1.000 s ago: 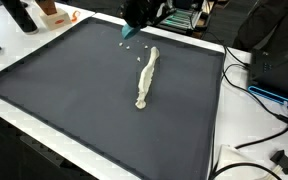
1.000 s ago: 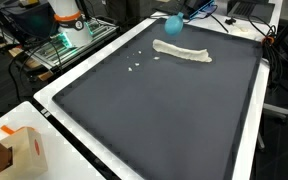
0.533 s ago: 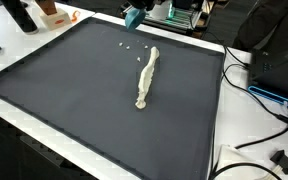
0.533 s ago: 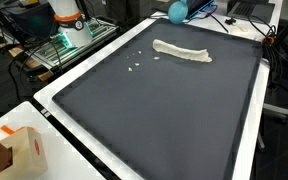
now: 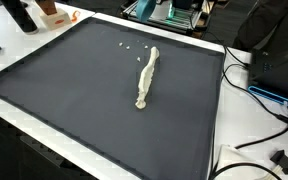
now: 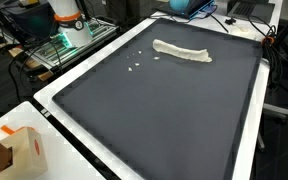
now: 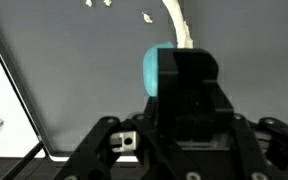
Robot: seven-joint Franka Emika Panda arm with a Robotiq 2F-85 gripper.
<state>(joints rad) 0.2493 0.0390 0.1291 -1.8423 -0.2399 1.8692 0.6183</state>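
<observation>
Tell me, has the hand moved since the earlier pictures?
Yes. The hand with its blue ball has risen higher, still over the mat.

A dark mat (image 5: 74,95) covers the white table (image 5: 224,135); on it lie a long pale strip (image 5: 146,78) and, nearby, what look like white crumbs (image 5: 127,45).

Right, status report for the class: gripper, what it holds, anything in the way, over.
Gripper shut on teal object, high above dark mat. Long white strip lies on mat, untouched. White crumbs near its end.
</observation>
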